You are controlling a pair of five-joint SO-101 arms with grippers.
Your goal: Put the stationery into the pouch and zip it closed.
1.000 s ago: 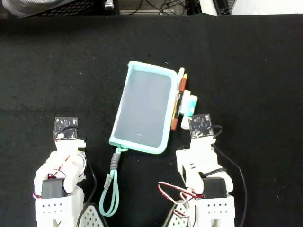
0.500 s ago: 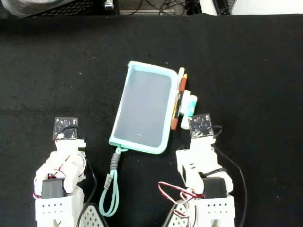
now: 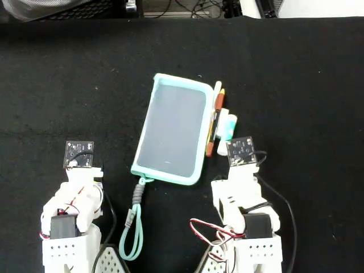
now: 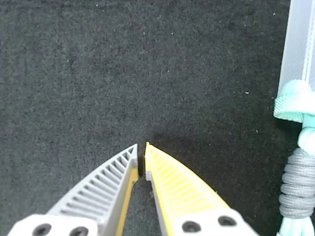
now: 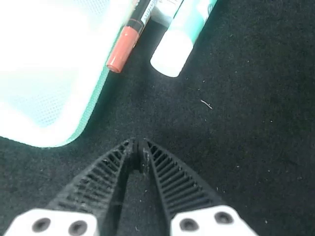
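- The mint pouch (image 3: 172, 131) is lying flat on the black table (image 3: 296, 85), its cord loop (image 3: 133, 224) trailing toward 6 o'clock.
- The pens (image 3: 214, 119) and glue stick (image 3: 226, 126) are lying outside the pouch, just beside its 3 o'clock edge.
- The left gripper (image 4: 141, 147) is sitting at the pouch's 7 o'clock, fingertips together, holding nothing.
- The right gripper (image 5: 138, 145) is sitting at the pouch's 5 o'clock, tips likewise meeting and empty, near the pens' lower ends.

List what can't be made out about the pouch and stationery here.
- Pouch zipper, high view: too small to tell open or closed.
- Stationery count, high view: pieces overlap beside the pouch.
- Red pen and white stick, right wrist view: far ends cut off by the picture's edge.
- Pouch, left wrist view: mostly cut off by the edge past its cord.
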